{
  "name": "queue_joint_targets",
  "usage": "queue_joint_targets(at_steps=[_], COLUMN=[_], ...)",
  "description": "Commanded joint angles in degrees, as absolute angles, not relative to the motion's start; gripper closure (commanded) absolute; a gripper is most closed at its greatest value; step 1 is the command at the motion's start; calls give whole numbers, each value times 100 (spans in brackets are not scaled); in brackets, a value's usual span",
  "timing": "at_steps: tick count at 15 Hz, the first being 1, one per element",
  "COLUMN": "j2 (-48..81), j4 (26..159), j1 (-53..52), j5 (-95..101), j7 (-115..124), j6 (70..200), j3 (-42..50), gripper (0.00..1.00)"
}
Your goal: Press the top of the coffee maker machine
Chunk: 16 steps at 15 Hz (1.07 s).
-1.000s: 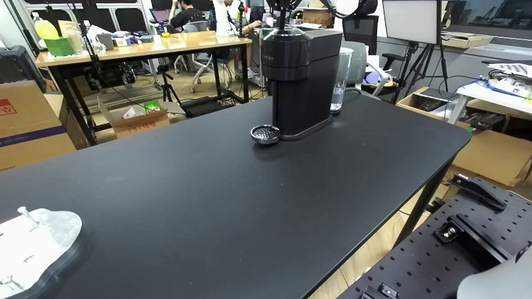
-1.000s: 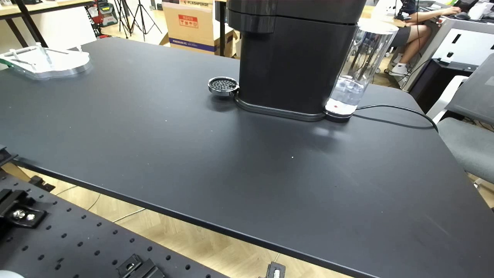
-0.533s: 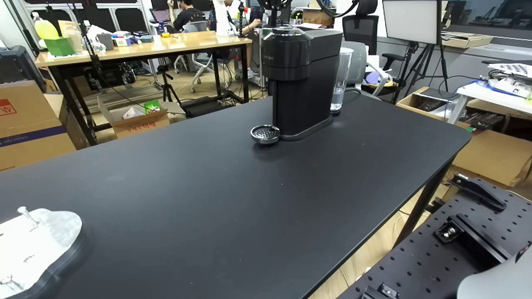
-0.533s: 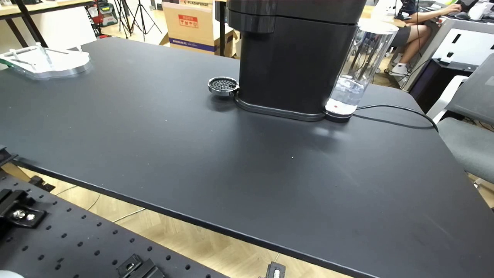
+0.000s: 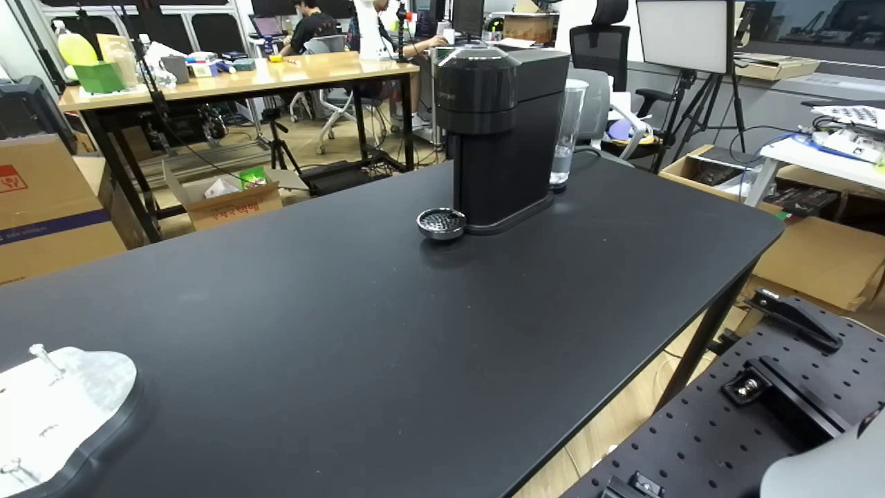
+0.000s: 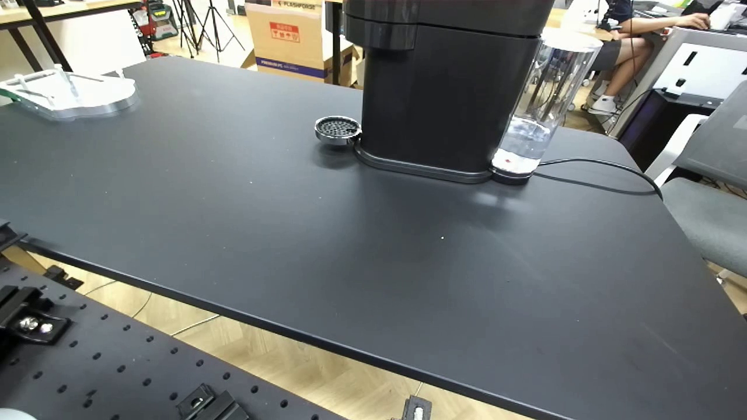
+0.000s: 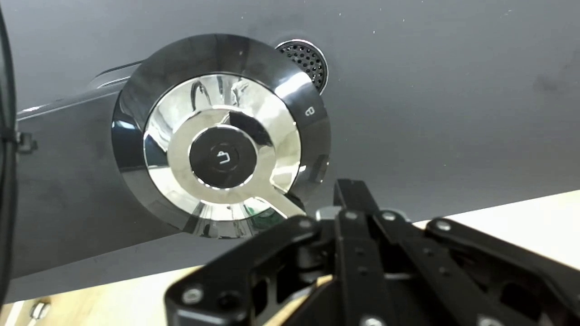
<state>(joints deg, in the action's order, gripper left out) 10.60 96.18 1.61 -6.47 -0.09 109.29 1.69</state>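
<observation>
The black coffee maker [image 5: 505,149] stands upright on the dark table in both exterior views; its top is cut off in an exterior view [image 6: 437,105]. In the wrist view I see its round top from above: a glossy black rim, a chrome ring [image 7: 276,136], a chrome lever [image 7: 285,204] and a dark centre button [image 7: 223,157] with a cup symbol. My gripper [image 7: 355,192] is shut, with nothing seen between its fingers. It is above the machine, its tips beside the lever end in the picture and apart from the button. The gripper is out of both exterior views.
A round drip grate [image 5: 442,224] sits at the machine's front. A clear water tank [image 6: 528,122] stands behind it, with a cable [image 6: 607,166] on the table [image 5: 332,332]. A pale plate with posts [image 5: 83,387] lies at the far end. A cable hangs in the wrist view [image 7: 8,136].
The gripper, seen just above the coffee maker's top in an exterior view before, has moved up and out of that view. The coffee maker has not moved.
</observation>
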Motion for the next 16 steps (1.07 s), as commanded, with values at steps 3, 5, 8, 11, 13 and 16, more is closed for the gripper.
queue_joint_targets(at_steps=[3,5,8,11,13,16], j2=[659,611,549,564,621,622], j4=[9794,9796,9815,9690,9544,9492], j1=[82,87,88,99,91,86], j5=[-446,-459,-463,-562,-626,-601], j7=[336,374,404,363,433,451], j6=[10740,10643,10487,9810,8939,8329], j3=[139,126,122,108,95,89], gripper=[54,40,20,0,0,0])
